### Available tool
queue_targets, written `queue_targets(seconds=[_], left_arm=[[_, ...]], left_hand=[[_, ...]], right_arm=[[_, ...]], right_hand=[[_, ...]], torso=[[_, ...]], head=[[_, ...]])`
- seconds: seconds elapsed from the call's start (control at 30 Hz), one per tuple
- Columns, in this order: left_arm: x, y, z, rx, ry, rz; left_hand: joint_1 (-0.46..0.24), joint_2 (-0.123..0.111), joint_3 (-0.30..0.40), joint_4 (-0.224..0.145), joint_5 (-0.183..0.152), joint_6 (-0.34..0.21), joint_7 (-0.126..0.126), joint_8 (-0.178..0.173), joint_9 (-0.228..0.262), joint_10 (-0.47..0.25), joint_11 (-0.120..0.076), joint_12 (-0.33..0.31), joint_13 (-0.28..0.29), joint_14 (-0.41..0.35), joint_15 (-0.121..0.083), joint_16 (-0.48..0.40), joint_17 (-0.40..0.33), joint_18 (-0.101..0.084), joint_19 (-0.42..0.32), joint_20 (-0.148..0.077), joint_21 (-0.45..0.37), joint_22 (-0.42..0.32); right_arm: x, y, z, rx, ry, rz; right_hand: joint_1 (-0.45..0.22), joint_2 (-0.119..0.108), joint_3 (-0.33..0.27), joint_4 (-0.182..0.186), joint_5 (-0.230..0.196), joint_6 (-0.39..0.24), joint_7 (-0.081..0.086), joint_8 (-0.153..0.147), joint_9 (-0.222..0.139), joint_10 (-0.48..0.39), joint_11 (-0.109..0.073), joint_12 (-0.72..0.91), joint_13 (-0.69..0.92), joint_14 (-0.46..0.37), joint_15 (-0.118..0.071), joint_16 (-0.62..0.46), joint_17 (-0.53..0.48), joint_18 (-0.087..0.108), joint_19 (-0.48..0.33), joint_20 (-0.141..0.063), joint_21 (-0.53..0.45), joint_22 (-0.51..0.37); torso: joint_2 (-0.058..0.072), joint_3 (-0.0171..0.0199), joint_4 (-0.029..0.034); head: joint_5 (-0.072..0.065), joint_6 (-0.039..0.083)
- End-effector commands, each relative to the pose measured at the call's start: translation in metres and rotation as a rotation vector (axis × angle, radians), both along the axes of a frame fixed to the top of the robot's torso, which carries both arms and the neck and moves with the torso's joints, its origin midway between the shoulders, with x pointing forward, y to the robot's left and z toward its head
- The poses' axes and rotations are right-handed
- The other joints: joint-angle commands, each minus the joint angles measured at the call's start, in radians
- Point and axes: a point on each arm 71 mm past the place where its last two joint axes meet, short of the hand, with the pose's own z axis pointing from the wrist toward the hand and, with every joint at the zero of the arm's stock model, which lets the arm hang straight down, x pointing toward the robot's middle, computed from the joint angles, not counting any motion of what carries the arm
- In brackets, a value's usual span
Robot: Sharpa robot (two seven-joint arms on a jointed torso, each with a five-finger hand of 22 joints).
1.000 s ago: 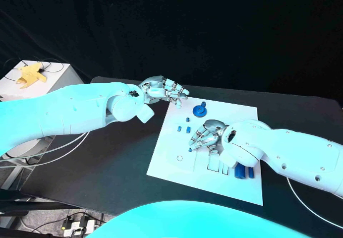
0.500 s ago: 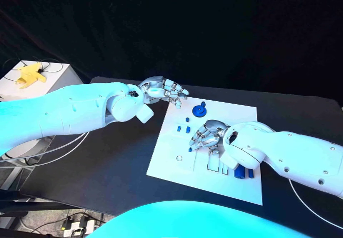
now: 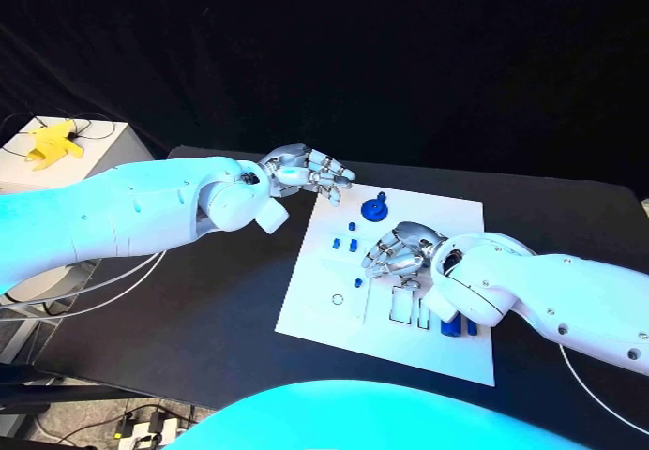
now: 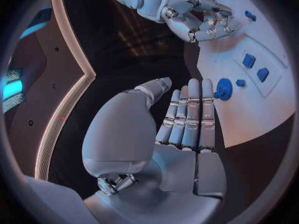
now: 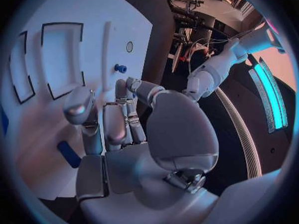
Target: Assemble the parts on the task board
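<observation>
From the head view, looking down, the white task board (image 3: pixel 392 323) lies flat on the black surface (image 3: pixel 203 319), its long axis running away from the robot and leaning slightly to one side. The right hand (image 3: pixel 400 251) hovers over the board's middle with its fingers curled inward; nothing can be seen in them. A round blue knob (image 3: pixel 377 202) stands near the far edge of the board, small blue pegs (image 3: pixel 345 245) lie just beside the right hand, and two long blue bars (image 3: pixel 460 324) rest near the right arm, pointing along the board's length. The left hand (image 3: pixel 311 170) sits just off the board's far corner, fingers bent and holding nothing I can make out; the knob is close to it but apart.

Seen in the left wrist view, the left hand (image 4: pixel 184 122) is flat, its fingers straight and side by side, empty. The knob (image 4: pixel 224 89) stands just beyond the fingertips, on the board (image 4: pixel 261 109). The right hand (image 4: pixel 202 20) hangs further off over the board, fingers curled.

Over at the right wrist view, the right hand (image 5: pixel 118 127) has its fingers half curled above the board (image 5: pixel 56 99), with no part between them. One small blue peg (image 5: pixel 120 68) stands just past the fingertips, and a blue bar (image 5: pixel 69 154) lies beside the palm.
</observation>
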Motion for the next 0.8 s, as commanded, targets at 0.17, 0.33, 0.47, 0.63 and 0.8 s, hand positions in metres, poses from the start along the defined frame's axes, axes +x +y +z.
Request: queue_targets(seconds=[0.17,0.33,0.47,0.63,0.8], left_arm=[[0.0,-0.003,-0.001,-0.008,-0.002,-0.019],[0.0,-0.004,-0.002,-0.009,-0.001,-0.019],[0.0,-0.003,-0.003,-0.016,-0.007,-0.011],[-0.001,-0.002,-0.004,-0.027,-0.016,0.001],[-0.003,0.0,-0.006,-0.038,-0.022,0.008]], left_hand=[[0.006,0.004,0.003,0.006,0.005,-0.003,0.004,-0.007,-0.001,-0.007,0.002,-0.002,0.002,0.002,0.007,-0.006,0.002,0.011,0.004,0.004,-0.005,-0.001],[0.006,0.004,0.003,0.006,0.005,-0.003,0.004,-0.007,-0.001,-0.007,0.002,-0.002,0.002,0.002,0.007,-0.006,0.002,0.011,0.004,0.004,-0.005,-0.001],[0.006,0.004,0.003,0.006,0.005,-0.003,0.004,-0.007,-0.001,-0.007,0.002,-0.002,0.002,0.002,0.007,-0.006,0.002,0.011,0.004,0.004,-0.005,-0.001],[0.005,0.004,0.003,0.006,0.004,-0.003,0.004,-0.007,-0.002,-0.007,0.002,-0.002,0.002,0.002,0.007,-0.006,0.002,0.011,0.004,0.004,-0.005,-0.001],[0.003,0.003,0.001,0.008,0.003,-0.002,0.004,-0.007,-0.002,-0.006,0.002,-0.001,0.002,0.003,0.008,-0.005,0.003,0.011,0.004,0.005,-0.006,-0.001]], right_arm=[[-0.003,-0.006,0.014,0.113,-0.015,-0.032],[-0.002,-0.014,0.027,0.194,-0.06,-0.028],[0.003,-0.03,0.044,0.271,-0.161,0.007],[0.007,-0.049,0.06,0.275,-0.311,0.09],[0.011,-0.069,0.068,0.202,-0.461,0.164]], right_hand=[[-0.012,-0.002,-0.003,0.008,0.009,-0.008,0.001,-0.005,0.002,-0.011,0.0,-0.012,-0.007,0.013,0.001,0.015,0.021,-0.002,0.01,0.004,0.029,0.133],[-0.006,0.0,0.001,0.006,0.014,-0.01,0.001,-0.006,0.002,-0.01,0.0,-0.016,-0.011,0.023,0.001,0.028,0.041,-0.005,0.019,0.004,0.051,0.138],[0.002,0.001,0.005,0.002,0.016,-0.016,0.007,-0.01,0.002,-0.016,0.006,-0.044,-0.028,0.04,0.004,0.047,0.072,-0.012,0.035,0.005,0.091,0.146],[-0.002,-0.006,-0.007,0.012,0.026,-0.025,0.019,-0.02,0.001,-0.034,0.023,-0.126,-0.08,0.051,0.018,0.058,0.093,-0.017,0.045,0.015,0.124,0.152],[-0.006,-0.03,-0.029,0.022,0.045,-0.033,0.025,-0.029,0.001,-0.036,0.035,-0.193,-0.125,0.047,0.028,0.053,0.085,-0.017,0.042,0.024,0.122,0.151]], torso=[[-0.004,0.0038,-0.0051],[-0.006,0.0057,-0.0071],[-0.01,0.0076,-0.0102],[-0.015,0.0111,-0.0153],[-0.017,0.0128,-0.0192]], head=[[-0.011,0.0],[-0.019,0.0],[-0.035,0.0],[-0.048,0.0],[-0.061,0.0]])
